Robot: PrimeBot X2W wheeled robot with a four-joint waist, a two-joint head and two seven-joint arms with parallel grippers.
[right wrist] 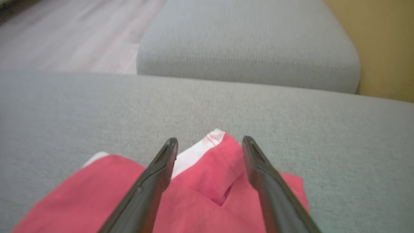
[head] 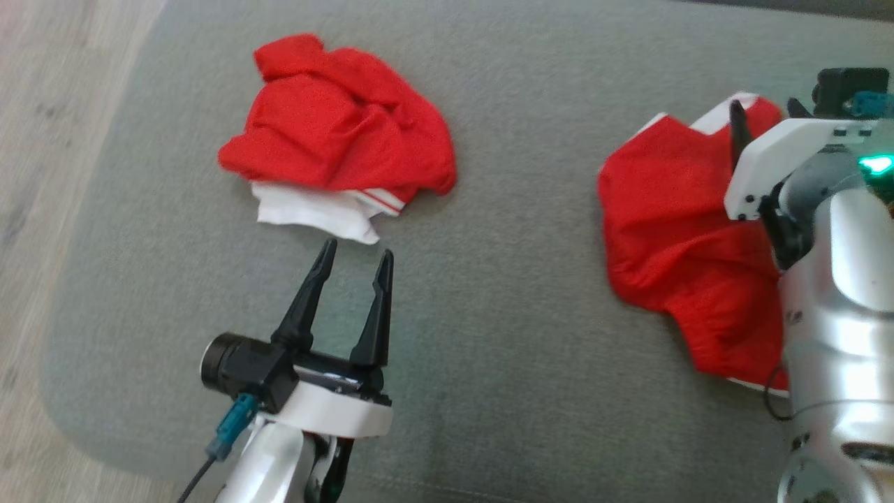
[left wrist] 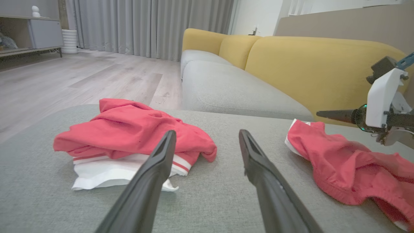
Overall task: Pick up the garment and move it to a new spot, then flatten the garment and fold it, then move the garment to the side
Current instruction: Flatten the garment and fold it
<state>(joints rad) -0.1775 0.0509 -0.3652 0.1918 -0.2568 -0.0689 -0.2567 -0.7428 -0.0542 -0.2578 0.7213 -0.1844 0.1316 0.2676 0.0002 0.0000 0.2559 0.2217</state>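
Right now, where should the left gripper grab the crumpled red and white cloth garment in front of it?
Probably the white layer sticking out from under the crumpled red and white garment, approached low from the near side. It lies flat and exposed, facing the open left gripper; the red bulk is bunched.

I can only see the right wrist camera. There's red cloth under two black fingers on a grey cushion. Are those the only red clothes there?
Observer: No. A second red garment lies bunched up further to the robot's left, with white cloth poking out at its near edge.
Operator: Where's the other gripper?
Observer: The left gripper is open and points at that bunched garment. Its fingertips are close to the white edge, and there is nothing between them.
Operator: What's far away, past the cushion?
Observer: Grey curtains hang at the far side of the wooden floor.
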